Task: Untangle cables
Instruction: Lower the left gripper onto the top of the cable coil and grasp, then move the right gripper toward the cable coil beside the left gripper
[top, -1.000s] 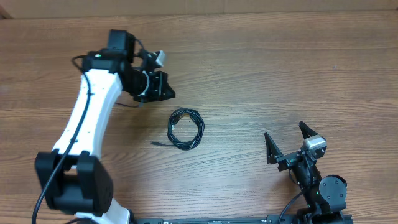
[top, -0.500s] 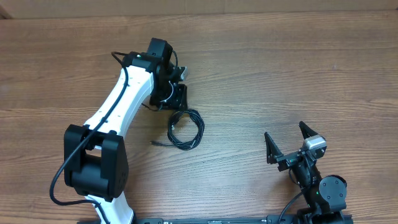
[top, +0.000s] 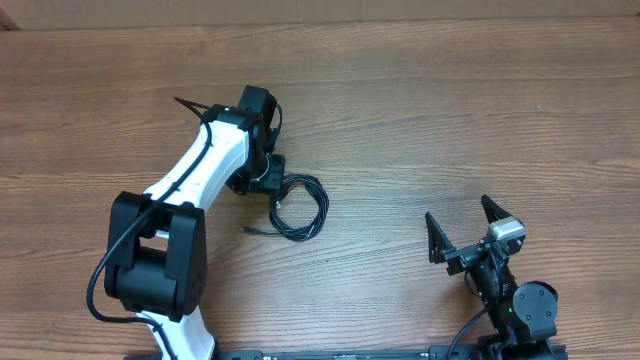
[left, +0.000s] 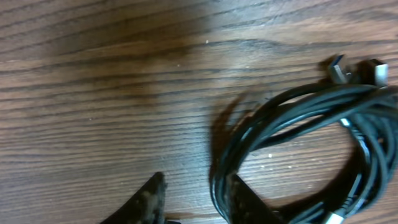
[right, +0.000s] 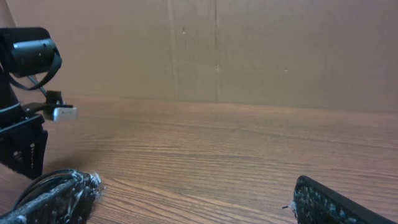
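Cables (top: 298, 207) lie wound in one tight black coil on the table (top: 450, 120), right at the tips of the left pincer (top: 273, 184) and well off to the side of the right pincer (top: 463, 228); a loose plug end (top: 250, 230) trails out on the left pincer's near side.

From the left wrist, that pincer's fingers (left: 152, 199) stand partly apart and low over the wood, clamping nothing; the coil's nearest edge (left: 217, 168) runs just inside one of them, with two plug ends (left: 339, 68) on the coil's far side. The right pincer is spread wide and empty, far from the coil.

What worries me: if the left pincer closes here it seems likely to catch several strands at once, so a pull would drag the whole bundle or draw the loops tighter rather than free one cord; with the right pincer so far away nothing pins the coil, and it could simply slide along the table; the fingertips sit so low that they may scrape the wood, or nip a strand so shallowly that it slips out.

No brand or label is readable; small pale marks on one cord (left: 345, 122) are too blurred to make out.
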